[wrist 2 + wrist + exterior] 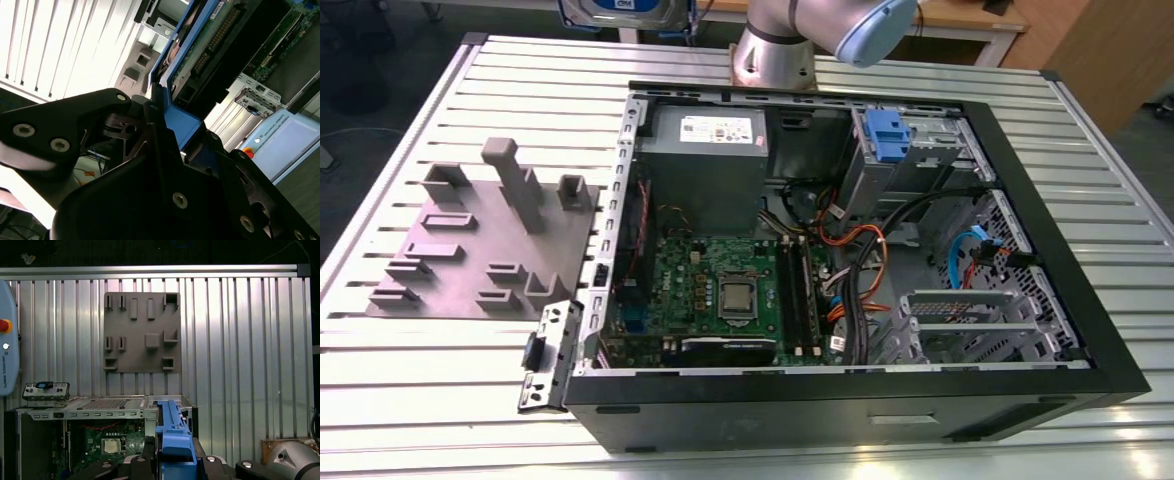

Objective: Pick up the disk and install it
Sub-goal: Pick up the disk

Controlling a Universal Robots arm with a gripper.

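The disk (200, 50) is a flat drive with a blue plastic carrier frame, and its circuit-board side shows in the second wrist view. My gripper (167, 127) is shut on the blue frame at one end of it. In the first wrist view the disk (172, 435) stands edge-on between the black fingers (145, 452), high above the open computer case (100, 415). In the exterior view the disk (624, 12) hangs at the far edge of the table, to the exterior view's left of the arm (781, 45).
The open black computer case (854, 385) lies on the slatted metal table (427, 400). Inside are a grey power-supply box (707, 130), a motherboard (720, 290), loose cables (854, 250) and a drive bay with a blue latch (887, 135). A grey fixture plate (487, 240) lies beside it.
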